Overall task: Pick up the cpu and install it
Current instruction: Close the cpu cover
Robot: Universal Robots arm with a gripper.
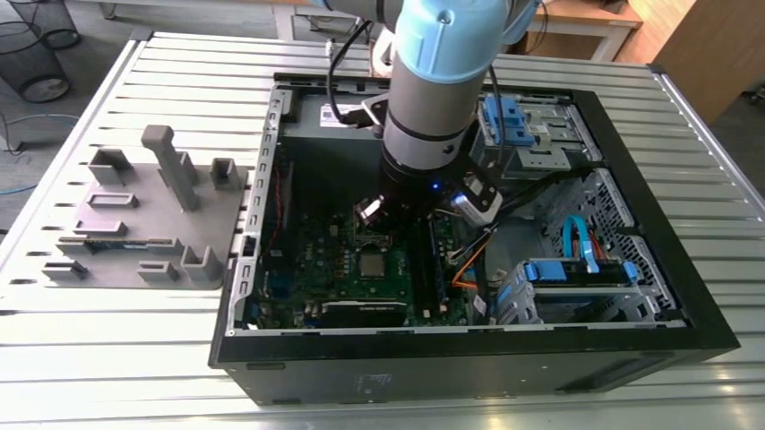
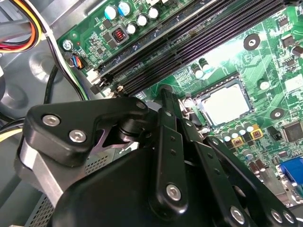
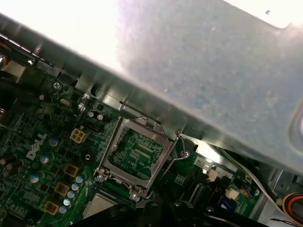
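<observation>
The cpu (image 2: 226, 103) (small, square, dull silver top up) lies flat in the motherboard socket.

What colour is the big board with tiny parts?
The motherboard is green, clearest in the second wrist view.

We see an open black computer case (image 1: 418, 367) lying on a slatted metal table (image 1: 120, 358). At the exterior view's left rests a grey fixture block (image 1: 143, 224), with a wire basket (image 1: 30, 54) in the upper left corner.
</observation>
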